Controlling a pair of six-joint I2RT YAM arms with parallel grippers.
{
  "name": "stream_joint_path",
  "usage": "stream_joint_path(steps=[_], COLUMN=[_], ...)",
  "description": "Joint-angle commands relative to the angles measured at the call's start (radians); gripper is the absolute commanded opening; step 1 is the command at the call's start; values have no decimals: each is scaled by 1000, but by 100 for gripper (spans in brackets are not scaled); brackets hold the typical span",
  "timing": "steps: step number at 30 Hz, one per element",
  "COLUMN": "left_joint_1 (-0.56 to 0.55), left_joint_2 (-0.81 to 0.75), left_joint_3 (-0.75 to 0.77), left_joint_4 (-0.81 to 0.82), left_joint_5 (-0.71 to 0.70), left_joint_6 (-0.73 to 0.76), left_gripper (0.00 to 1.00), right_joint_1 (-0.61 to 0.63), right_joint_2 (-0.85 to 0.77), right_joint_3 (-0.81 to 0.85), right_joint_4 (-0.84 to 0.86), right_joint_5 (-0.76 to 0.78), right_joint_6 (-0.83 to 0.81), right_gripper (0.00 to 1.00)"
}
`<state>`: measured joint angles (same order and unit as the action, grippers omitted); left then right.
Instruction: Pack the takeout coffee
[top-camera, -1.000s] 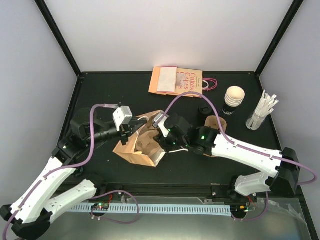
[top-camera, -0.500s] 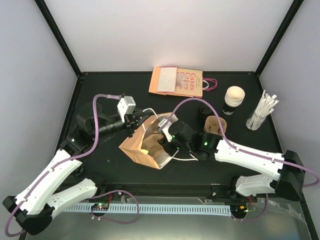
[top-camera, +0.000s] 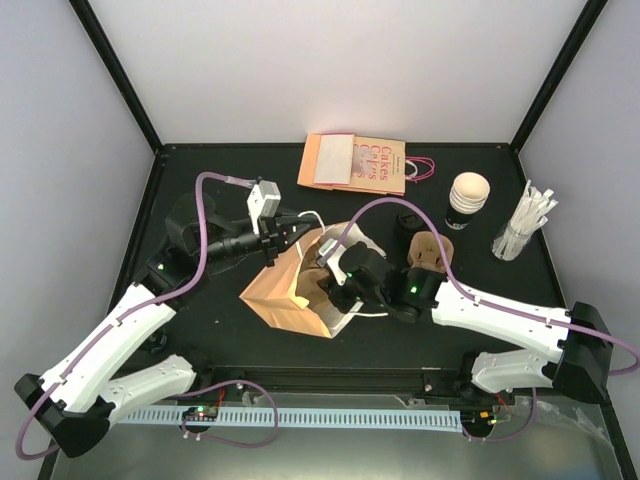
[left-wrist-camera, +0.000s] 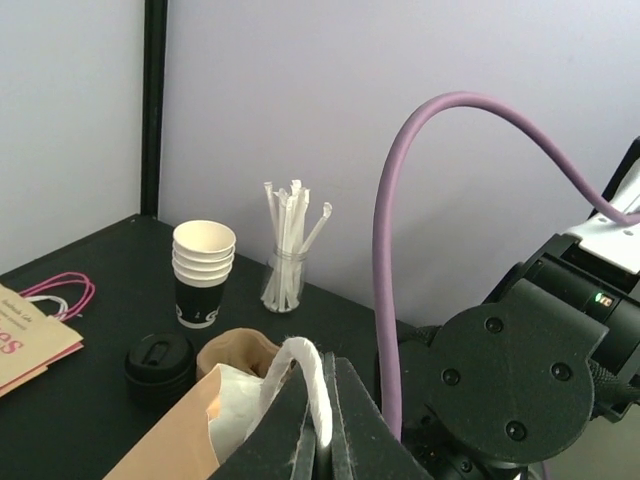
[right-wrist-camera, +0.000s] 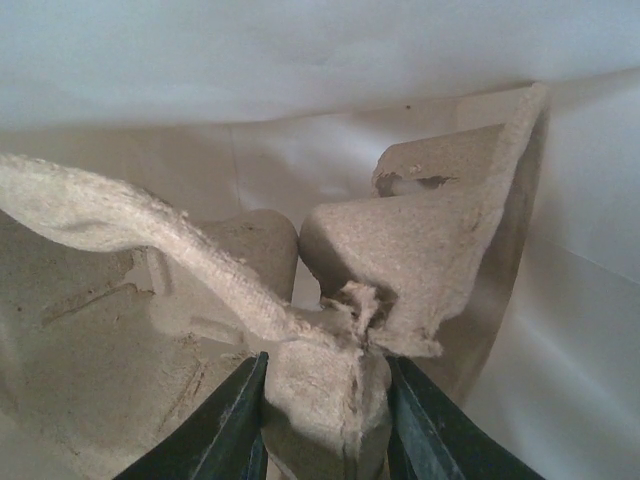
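Observation:
A stack of black cup lids stands on the table right of the brown paper bag (top-camera: 285, 290); the left wrist view shows this stack (left-wrist-camera: 160, 363) too. My left gripper (top-camera: 288, 233) (left-wrist-camera: 325, 415) is shut on the bag's white handle (left-wrist-camera: 303, 362) and holds that side up. My right gripper (top-camera: 338, 292) (right-wrist-camera: 325, 430) reaches into the bag's mouth, shut on a ridge of the brown pulp cup carrier (right-wrist-camera: 400, 250) inside the white-lined bag.
A stack of black cups (top-camera: 468, 198) and a jar of white straws (top-camera: 520, 228) stand at the back right. A brown pulp piece (top-camera: 430, 250) sits by the lids. Flat printed bags (top-camera: 355, 162) lie at the back edge.
My left gripper has moved right and farther back with the handle, pulling the bag's top up and over. The right gripper, with the carrier, sits a little farther right inside the bag.

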<state>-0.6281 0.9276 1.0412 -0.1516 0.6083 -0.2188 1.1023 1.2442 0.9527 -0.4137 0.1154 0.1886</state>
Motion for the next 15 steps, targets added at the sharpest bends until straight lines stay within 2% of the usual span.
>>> stream_joint_path(steps=[1, 8, 15], left_joint_1=[2, -1, 0], left_joint_2=[8, 27, 39], left_joint_3=[40, 28, 12], left_joint_4=[106, 144, 205], left_joint_5=[62, 95, 111], left_joint_6=[-50, -82, -135], left_gripper=[1, 1, 2], right_joint_1=[7, 6, 5], right_joint_2=[-4, 64, 84], right_joint_3=[0, 30, 129], right_joint_4=[-20, -56, -283], right_joint_5=[21, -3, 53], right_joint_6=[-7, -11, 26], right_gripper=[33, 33, 33])
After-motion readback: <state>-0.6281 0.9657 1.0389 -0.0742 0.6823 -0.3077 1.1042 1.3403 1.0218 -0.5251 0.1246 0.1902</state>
